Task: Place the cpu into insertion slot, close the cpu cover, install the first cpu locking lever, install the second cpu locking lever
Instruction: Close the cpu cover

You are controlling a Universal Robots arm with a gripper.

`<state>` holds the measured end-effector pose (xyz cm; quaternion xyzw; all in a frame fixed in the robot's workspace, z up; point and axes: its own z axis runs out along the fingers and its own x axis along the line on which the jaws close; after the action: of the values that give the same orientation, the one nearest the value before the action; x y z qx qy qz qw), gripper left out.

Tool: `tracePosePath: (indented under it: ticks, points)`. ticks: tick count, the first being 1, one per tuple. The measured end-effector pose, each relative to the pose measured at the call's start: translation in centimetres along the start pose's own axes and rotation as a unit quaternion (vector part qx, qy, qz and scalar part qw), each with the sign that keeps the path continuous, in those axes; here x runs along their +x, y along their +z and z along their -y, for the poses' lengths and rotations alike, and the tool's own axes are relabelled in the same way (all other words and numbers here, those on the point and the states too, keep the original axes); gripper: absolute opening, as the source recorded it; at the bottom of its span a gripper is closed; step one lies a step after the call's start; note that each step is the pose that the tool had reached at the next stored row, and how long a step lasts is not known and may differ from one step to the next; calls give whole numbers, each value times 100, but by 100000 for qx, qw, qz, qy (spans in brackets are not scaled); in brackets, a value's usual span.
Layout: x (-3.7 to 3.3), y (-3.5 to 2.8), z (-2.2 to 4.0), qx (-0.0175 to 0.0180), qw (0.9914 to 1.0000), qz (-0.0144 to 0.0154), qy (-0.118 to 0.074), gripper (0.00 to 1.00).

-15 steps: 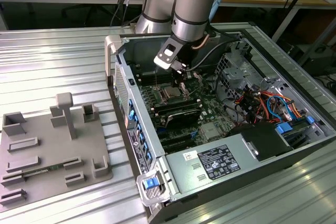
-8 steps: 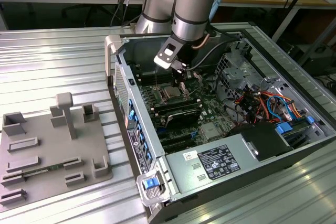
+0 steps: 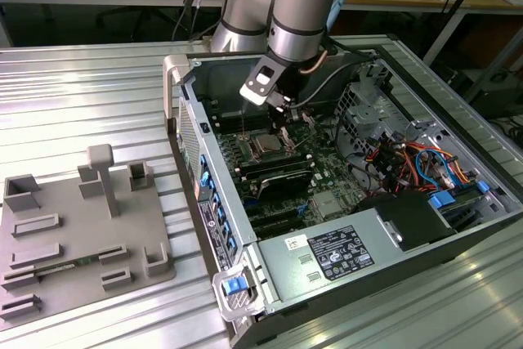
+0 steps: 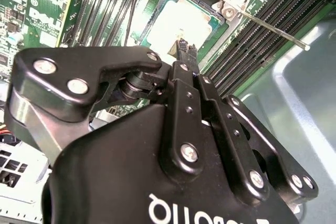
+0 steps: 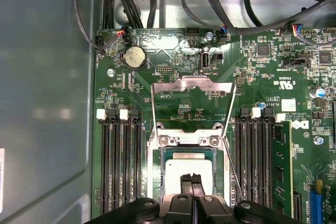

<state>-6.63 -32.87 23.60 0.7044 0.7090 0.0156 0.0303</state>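
The cpu (image 5: 189,167) lies flat, face up, in the insertion slot (image 5: 157,177).

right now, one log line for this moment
cpu: in slot | cover: raised open | lever: unlatched | gripper: shut, over cpu

Open computer case (image 3: 206,190) on ribbed metal table (image 3: 82,91), grey fixture tray (image 3: 73,230) beside it, black memory slots (image 5: 119,163), coin battery (image 5: 135,56)
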Motion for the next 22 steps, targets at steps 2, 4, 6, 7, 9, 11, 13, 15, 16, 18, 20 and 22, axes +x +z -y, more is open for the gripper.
tracePosePath:
  ticks: [2, 4, 6, 7, 9, 11, 13, 15, 16, 18, 20, 22]
  points:
    - [-1, -38, -3, -5, 100000, 24, -7, 11]
    - [-1, -59, -4, -3, 100000, 38, -4, 11]
    - [-2, -97, -6, -5, 100000, 34, -2, 11]
    - [-2, -133, -9, -9, 100000, 54, -2, 11]
    - [-3, -182, -12, -45, 100000, 88, -7, 11]
    - [-3, -210, -19, -121, 100000, 112, -2, 11]
    - [-3, -211, -48, -135, 100000, 107, 5, 11]
    - [-4, -204, -144, -136, 100000, 110, 0, 11]
    - [-4, -200, -192, -136, 100000, 109, -1, 11]
    - [-4, -190, -286, -135, 100000, 108, -1, 11]
    - [-5, -188, -349, -129, 100000, 136, -6, 11]
    - [-6, -235, -361, -132, 100000, 199, -10, 11]
